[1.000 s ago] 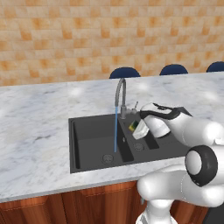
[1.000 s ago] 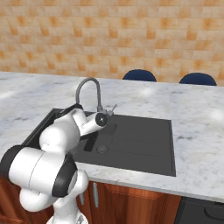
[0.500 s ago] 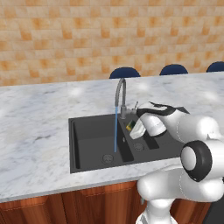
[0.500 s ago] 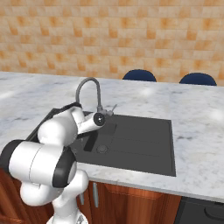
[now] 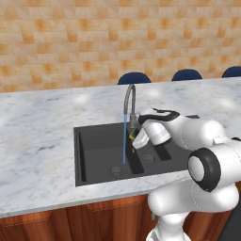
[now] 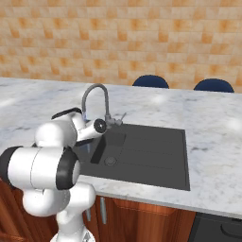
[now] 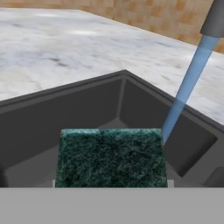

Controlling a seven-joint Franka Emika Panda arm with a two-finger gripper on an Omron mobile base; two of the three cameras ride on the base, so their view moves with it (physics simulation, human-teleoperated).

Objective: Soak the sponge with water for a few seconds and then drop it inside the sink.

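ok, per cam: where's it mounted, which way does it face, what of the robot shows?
Left base view: behind-left, facing the sink; arm at lower right, gripper shut on the sponge.
Right base view: behind-right, same sink; arm at lower left.
Hand view: on the hand, over the sponge into a basin.
Shared: faucet, water.

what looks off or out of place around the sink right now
Nothing is spilled or damaged. The one oddity: the sponge held in the gripper sits just beside the water over the sink, not squarely under it.
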